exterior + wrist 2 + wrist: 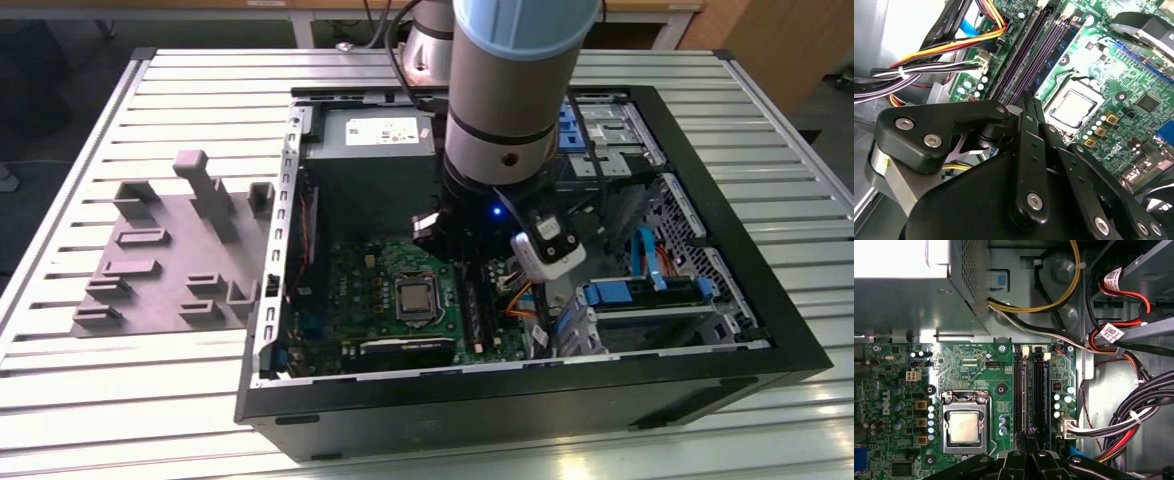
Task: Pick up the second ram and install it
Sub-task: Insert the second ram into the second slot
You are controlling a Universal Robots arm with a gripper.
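The black two-fingered gripper (1027, 437) is down inside the open black tower computer case (534, 405), its tips just above the pair of long black memory slots (1019, 390) on the green motherboard (969, 365). In both wrist views its jaws are drawn narrow, almost together (1029, 102). The linkage hides the gap between them, so I cannot tell whether anything thin is pinched there.

The second ram, a thin dark memory stick, cannot be made out apart from the slots: seen edge-on, the slots are dark rails, and a board seated in one would look much the same.

In the exterior view the grey and pale blue robot arm (507, 100) covers the middle of the case and hides only the top end of the slots. The grey moulded tray with raised blocks (147, 290) lies on the slatted metal table (134, 400) toward the exterior view's left. The square silver processor (964, 426) sits beside the slots, and bundled coloured cables (1134, 415) are cut off at the frame edge
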